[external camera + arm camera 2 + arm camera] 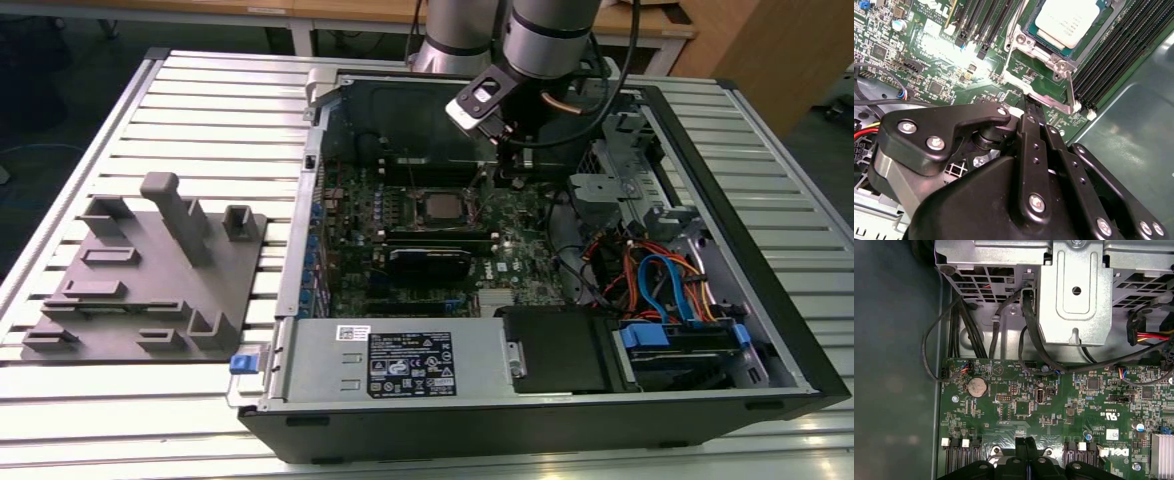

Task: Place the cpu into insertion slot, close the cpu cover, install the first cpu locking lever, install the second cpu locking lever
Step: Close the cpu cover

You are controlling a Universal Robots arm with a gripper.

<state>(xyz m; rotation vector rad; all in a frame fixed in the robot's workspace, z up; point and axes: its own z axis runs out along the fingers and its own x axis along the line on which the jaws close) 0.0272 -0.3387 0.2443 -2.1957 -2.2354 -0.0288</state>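
The cpu [438, 207], with its dull silver top [1069, 20], lies in the insertion slot on the green board. The cpu cover [1026, 42], a thin silver frame, lies flat around it. A silver locking lever [1054, 104] runs along the slot's edge. My gripper [1027, 102] is shut, its black fingers pressed together with nothing between them. Its tip is right at the lever's end, and I cannot tell whether they touch. In the exterior view my gripper [511, 175] hangs inside the open case, just to the exterior view's right of the cpu. My gripper [1025, 442] is over the board in the first wrist view.
Long black memory slots [1114, 55] flank the socket. A black module [427, 265] sits in front of the cpu. A metal drive cage [1074, 295], looping black cables [1026, 340] and coloured cables [654, 280] crowd the case. A grey fixture [147, 270] stands on the table at the exterior view's left.
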